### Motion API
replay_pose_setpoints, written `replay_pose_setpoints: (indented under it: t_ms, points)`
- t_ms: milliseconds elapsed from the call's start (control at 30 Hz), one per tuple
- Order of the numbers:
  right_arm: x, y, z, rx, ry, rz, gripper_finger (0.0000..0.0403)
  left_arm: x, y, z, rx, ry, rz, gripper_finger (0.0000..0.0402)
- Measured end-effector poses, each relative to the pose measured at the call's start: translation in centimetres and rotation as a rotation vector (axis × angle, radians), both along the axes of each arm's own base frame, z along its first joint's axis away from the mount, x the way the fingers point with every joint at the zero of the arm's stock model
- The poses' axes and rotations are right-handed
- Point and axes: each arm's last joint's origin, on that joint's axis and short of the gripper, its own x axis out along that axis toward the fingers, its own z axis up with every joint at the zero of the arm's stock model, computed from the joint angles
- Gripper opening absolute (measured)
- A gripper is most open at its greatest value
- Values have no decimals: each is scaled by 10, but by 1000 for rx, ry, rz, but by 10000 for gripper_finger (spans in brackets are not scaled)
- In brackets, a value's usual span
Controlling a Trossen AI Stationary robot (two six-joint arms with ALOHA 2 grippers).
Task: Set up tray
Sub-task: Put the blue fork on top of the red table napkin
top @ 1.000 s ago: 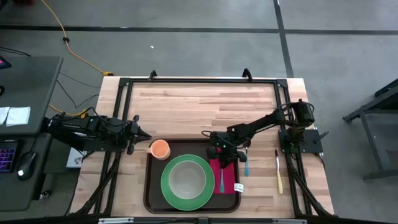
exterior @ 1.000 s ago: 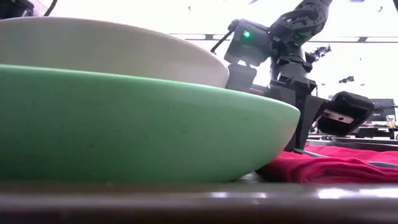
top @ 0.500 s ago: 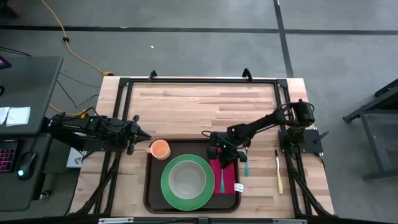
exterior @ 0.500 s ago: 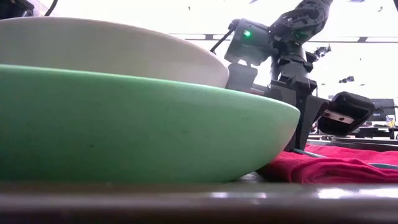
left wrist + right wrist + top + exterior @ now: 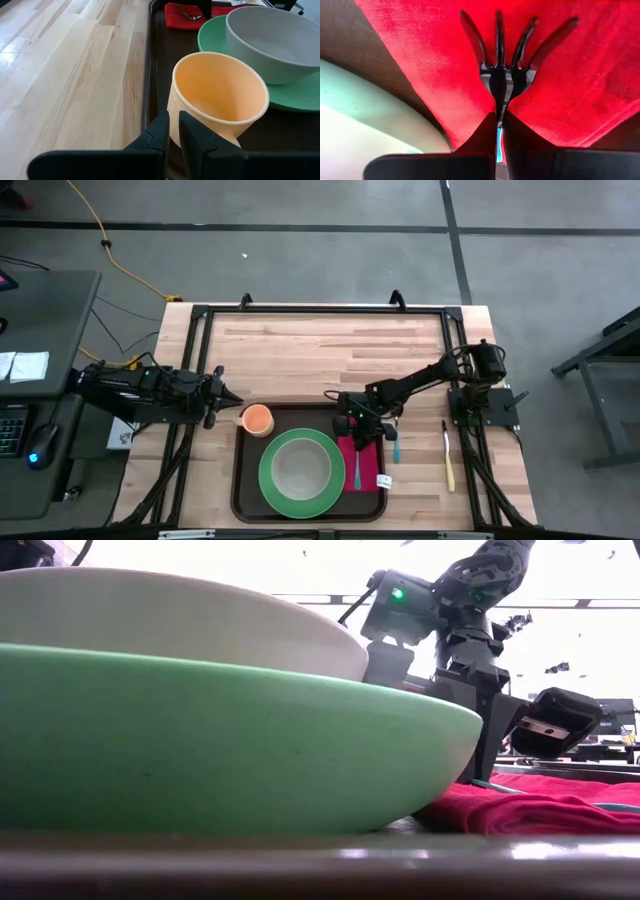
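Item: right gripper [image 5: 362, 427], fingers pinched together on the neck of a teal-handled metal fork [image 5: 506, 60], is hovering over the folded red cloth napkin [image 5: 360, 455] inside the large dark brown rectangular plastic tray [image 5: 243, 480], which is sitting at the near middle of the wooden table [image 5: 320, 345].

Handling advice: lowering the fork flat and parallel to the napkin's long edge before letting go.

Item: left gripper [image 5: 222, 397], fingers nearly together, is empty beside a peach mug at the tray's corner.

Obstructions: round green plate [image 5: 297, 470] carrying a grey bowl [image 5: 272, 40], just beside the napkin.

Off-tray: teal utensil [image 5: 396, 445], yellow utensil [image 5: 448, 460].
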Motion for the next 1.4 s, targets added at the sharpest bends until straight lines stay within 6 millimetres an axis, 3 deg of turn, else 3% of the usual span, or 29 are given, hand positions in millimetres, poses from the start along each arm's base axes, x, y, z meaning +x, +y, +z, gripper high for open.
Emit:
replay_pose_setpoints:
  t_ms: [567, 1100, 1400]
  points:
    - [-1, 1, 0, 26, 6, 12, 4, 0, 0, 0, 0, 4, -1, 74]
    - [0, 0, 0, -1, -1, 0, 38, 0, 0, 0, 0, 4, -1, 74]
    - [2, 0, 1, 3, -29, 1, 81, 0, 0, 0, 0, 4, -2, 74]
